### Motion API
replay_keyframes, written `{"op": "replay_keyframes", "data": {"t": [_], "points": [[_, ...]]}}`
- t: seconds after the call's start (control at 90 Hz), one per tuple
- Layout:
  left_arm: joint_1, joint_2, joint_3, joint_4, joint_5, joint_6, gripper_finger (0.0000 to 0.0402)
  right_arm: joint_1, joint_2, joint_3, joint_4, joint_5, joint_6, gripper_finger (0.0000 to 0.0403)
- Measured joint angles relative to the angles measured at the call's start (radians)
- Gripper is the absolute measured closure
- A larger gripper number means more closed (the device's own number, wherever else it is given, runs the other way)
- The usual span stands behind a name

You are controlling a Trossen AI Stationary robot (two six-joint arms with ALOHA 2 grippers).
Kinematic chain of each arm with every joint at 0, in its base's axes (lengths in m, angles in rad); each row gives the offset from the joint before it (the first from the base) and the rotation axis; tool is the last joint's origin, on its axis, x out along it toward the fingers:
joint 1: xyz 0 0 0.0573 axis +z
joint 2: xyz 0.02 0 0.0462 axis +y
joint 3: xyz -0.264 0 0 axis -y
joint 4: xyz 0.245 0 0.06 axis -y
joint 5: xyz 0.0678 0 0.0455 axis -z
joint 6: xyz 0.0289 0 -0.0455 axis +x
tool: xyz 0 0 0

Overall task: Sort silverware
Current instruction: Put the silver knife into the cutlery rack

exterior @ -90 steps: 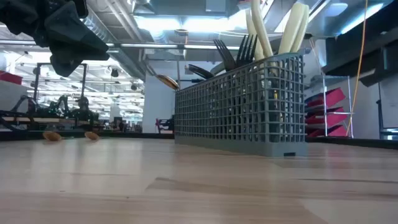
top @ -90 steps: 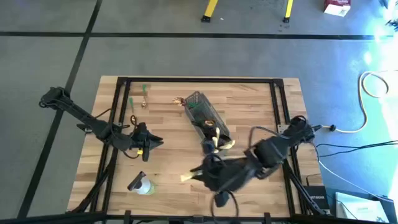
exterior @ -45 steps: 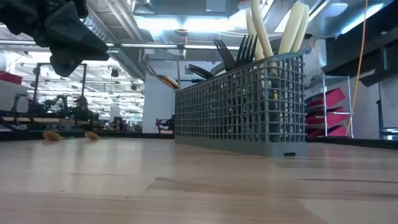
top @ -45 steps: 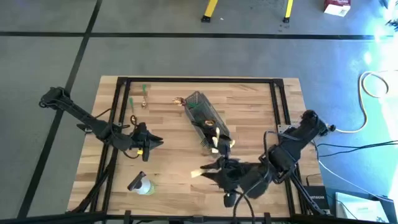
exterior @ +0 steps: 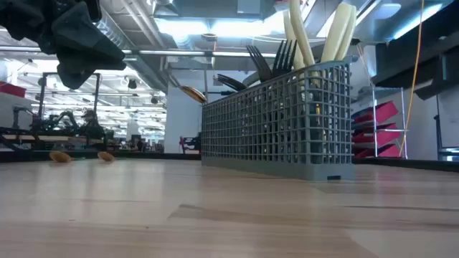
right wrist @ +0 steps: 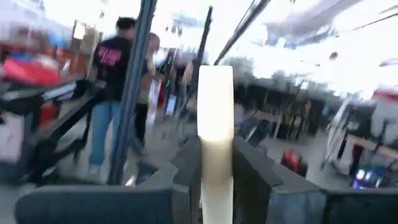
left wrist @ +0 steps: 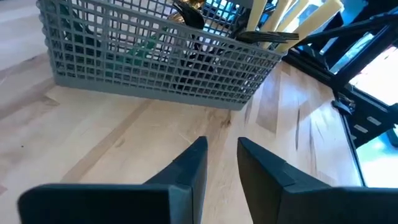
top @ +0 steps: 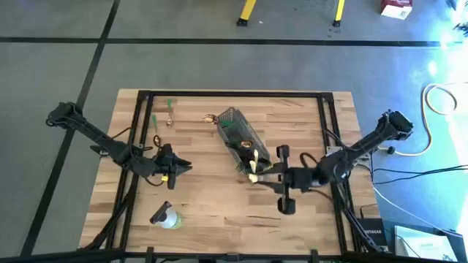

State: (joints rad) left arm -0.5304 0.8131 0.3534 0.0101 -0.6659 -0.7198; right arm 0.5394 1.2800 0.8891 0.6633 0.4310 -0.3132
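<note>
On the slatted wooden table (top: 197,197), the left gripper (top: 183,166) hovers at about 9 o'clock from the basket, its two flat dark fingers (left wrist: 193,165) spread a narrow gap apart with nothing between them. At 7 o'clock from it, near the table's front edge, a small clear bottle (top: 167,217) lies on its side. Toward 11 o'clock from that gripper, a few slim green and tan utensils (top: 170,111) rest loose on the planks.

At mid-table stands the grey wire-mesh basket (top: 240,135), long and narrow, its grid walls rigid and square-celled. Black forks (exterior: 276,56) and smooth cream handles (exterior: 337,32) stick up above its rim, with green pieces showing through the mesh in the left wrist view.

At 4 o'clock from the basket, just beside its near end, the right gripper (top: 272,169) pinches a pale utensil (right wrist: 215,143): a smooth, rounded, cream-coloured handle standing upright between the dark fingers (right wrist: 252,171). A person stands in the blurred room beyond.
</note>
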Motion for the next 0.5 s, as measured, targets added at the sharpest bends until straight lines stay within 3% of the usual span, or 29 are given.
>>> {"op": "replay_keyframes", "data": {"t": [0.167, 0.5], "points": [[0.0, 0.0, 0.0, 0.0, -0.001, -0.012, 0.0329, -0.101, 0.005, -0.192, 0.297, -0.039, -0.014, 0.0347], [0.0, 0.0, 0.0, -0.003, -0.022, -0.006, 0.0329, -0.137, 0.005, -0.388, 0.596, -0.05, -0.088, 0.0347]]}}
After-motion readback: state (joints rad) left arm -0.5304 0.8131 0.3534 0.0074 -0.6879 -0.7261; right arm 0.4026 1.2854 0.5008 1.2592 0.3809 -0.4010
